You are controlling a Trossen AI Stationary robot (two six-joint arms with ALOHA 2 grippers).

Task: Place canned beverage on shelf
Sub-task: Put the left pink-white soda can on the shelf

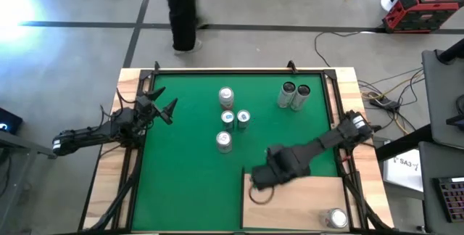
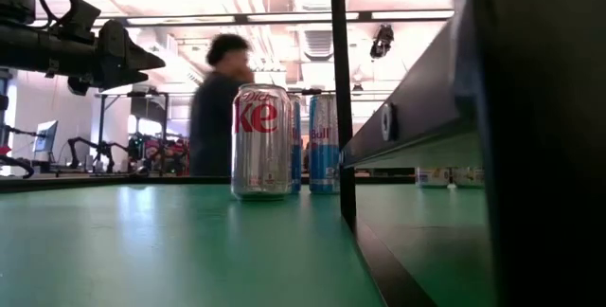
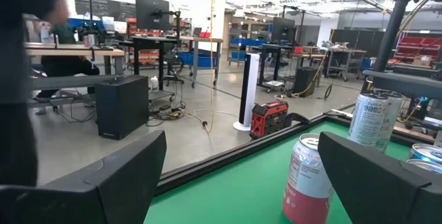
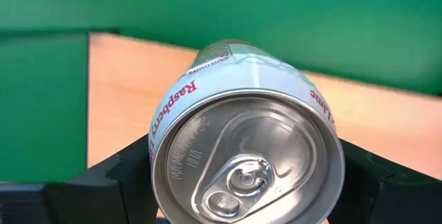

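My right gripper (image 4: 247, 182) is shut on a white "Raspberry Lime" can (image 4: 242, 134) and points down over the far left corner of the pale wooden shelf (image 1: 304, 202). In the high view this gripper (image 1: 264, 180) hides the can. Another can (image 1: 335, 218) stands on its base on the shelf's near right corner. Several more cans stand upright on the green mat (image 1: 188, 162), among them a Diet Coke can (image 2: 262, 141). At the mat's left edge my left gripper (image 1: 170, 108) waits, open and level, touching nothing. My right gripper pinches the can's side wall just below the top rim (image 4: 160, 162) between its two fingers (image 4: 121, 175), one on each side. The fingers come from above, pointing down. The can hangs upright below them, lid up, over the shelf; whether its base touches the wood I cannot tell.
A group of cans (image 1: 228, 117) stands mid-mat and a pair (image 1: 293, 96) at the far right. A pink can (image 3: 307, 175) and a tall can (image 3: 373, 117) are ahead of my left gripper. A person (image 1: 181, 10) walks beyond the far edge.
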